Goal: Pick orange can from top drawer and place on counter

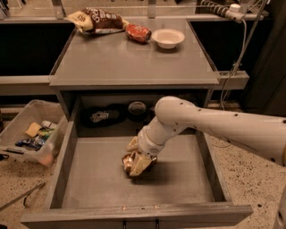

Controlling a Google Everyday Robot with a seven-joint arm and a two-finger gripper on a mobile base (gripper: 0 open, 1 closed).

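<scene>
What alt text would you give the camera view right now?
The gripper is down at the orange can in the middle of the open top drawer. On the counter sit a snack bag, red can and white bowl.

Lab-like workroom: speckled floor, power strip, clutter bin; gripper low in the top drawer.

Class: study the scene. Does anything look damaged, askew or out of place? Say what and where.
The orange can, in the top drawer at the end effector, lies on its side. On the counter, a red can lies on its side beside the white bowl. Nothing looks spilled.
</scene>
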